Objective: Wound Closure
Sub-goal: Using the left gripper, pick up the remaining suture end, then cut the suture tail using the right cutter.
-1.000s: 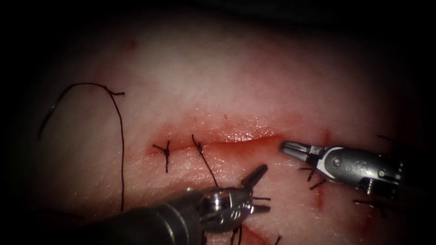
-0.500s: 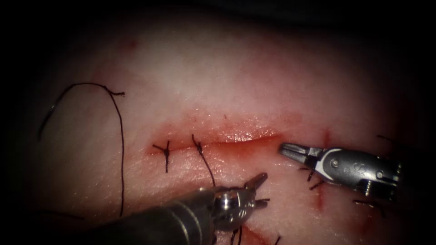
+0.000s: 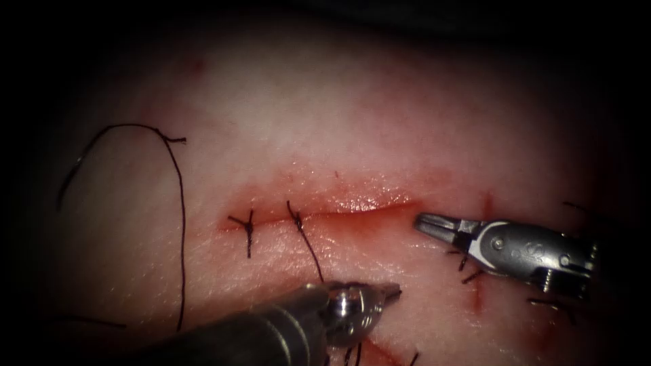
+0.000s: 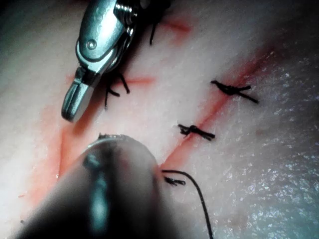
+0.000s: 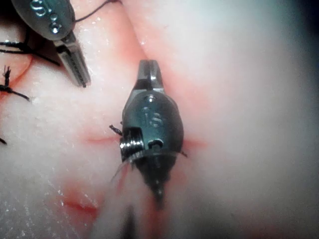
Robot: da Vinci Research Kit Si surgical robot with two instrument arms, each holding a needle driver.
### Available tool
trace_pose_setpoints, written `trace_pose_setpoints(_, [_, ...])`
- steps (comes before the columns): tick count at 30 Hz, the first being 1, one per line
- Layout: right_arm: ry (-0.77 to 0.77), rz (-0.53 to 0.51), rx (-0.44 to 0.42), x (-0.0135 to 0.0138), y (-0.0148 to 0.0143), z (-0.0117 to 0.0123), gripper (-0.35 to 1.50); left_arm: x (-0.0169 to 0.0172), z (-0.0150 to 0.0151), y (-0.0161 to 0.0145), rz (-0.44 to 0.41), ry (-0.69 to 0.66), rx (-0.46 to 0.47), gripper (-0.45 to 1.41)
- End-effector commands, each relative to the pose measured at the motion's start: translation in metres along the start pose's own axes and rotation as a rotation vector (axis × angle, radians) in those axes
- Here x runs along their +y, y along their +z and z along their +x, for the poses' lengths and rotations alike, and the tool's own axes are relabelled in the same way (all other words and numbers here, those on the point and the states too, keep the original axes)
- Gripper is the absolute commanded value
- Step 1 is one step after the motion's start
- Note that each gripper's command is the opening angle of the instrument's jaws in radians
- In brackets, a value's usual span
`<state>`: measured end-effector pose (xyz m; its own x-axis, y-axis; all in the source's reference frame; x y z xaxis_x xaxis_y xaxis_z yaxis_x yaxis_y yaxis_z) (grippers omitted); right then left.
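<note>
A: What is seen nearest in the endoscope view?

B: The left arm's dark-shafted steel tool [image 3: 388,293] is seen below the cut, its jaws closed. Loose black cut ends of thread [image 3: 352,354] are seen just beneath it.

A: And the black suture thread?

B: The black suture thread [image 3: 306,242] is seen running from the cut down to this tool's wrist; whether it is touched cannot be told. A long slack strand [image 3: 180,224] is laid in a loop well to the left.

A: Farther on?

B: The red-edged cut [image 3: 352,213] in the pale pink tissue [image 3: 380,115] is crossed by a knotted black stitch [image 3: 247,227] near its left end. At its right end the right arm's silver tool [image 3: 420,220] is held, jaws closed and empty. A curved needle is seen at the far left, at the end of the slack strand.
</note>
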<state>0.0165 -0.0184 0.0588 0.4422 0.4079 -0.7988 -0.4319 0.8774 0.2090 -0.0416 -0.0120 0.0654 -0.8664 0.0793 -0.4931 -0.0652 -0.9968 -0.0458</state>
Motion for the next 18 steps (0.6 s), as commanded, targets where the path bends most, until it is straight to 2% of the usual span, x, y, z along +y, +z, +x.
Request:
trace_pose_setpoints(1, [0.000, 0.001, 0.002, -0.0003, 0.0010, -0.0001, -0.35, -0.0004, 0.0003, 0.0007, -0.011, 0.003, 0.005, -0.45])
trace_pose_setpoints(4, [0.018, 0.001, -0.001, -0.0003, 0.0012, 0.0000, -0.35, -0.0011, -0.0001, -0.0003, -0.038, -0.002, 0.031, -0.45])
trace_pose_setpoints(5, [0.019, -0.001, 0.001, -0.0004, 0.0013, 0.0001, -0.21, -0.0013, -0.0002, -0.0009, -0.034, -0.006, 0.051, -0.45])
trace_pose_setpoints(6, [0.019, 0.004, 0.008, -0.0004, 0.0014, 0.0001, -0.18, -0.0015, -0.0004, -0.0015, -0.027, -0.010, 0.070, -0.45])
trace_pose_setpoints(8, [0.025, 0.035, 0.048, -0.0007, 0.0020, 0.0002, -0.03, -0.0024, -0.0010, -0.0043, 0.018, -0.032, 0.129, -0.45])
trace_pose_setpoints(10, [0.043, 0.066, 0.103, -0.0011, 0.0027, 0.0004, -0.01, -0.0029, -0.0012, -0.0067, 0.053, -0.052, 0.194, -0.45])
trace_pose_setpoints(11, [0.044, 0.068, 0.139, -0.0012, 0.0031, 0.0005, 0.07, -0.0033, -0.0014, -0.0077, 0.058, -0.059, 0.235, -0.45])
trace_pose_setpoints(13, [0.043, 0.060, 0.219, -0.0016, 0.0042, 0.0007, 0.62, -0.0041, -0.0019, -0.0100, 0.065, -0.065, 0.301, -0.45])
trace_pose_setpoints(14, [0.038, 0.060, 0.264, -0.0019, 0.0053, 0.0008, 1.04, -0.0047, -0.0024, -0.0119, 0.082, -0.058, 0.324, -0.45])
trace_pose_setpoints(18, [0.023, 0.078, 0.292, -0.0027, 0.0075, 0.0008, 1.21, -0.0057, -0.0035, -0.0148, 0.103, -0.074, 0.333, -0.45])
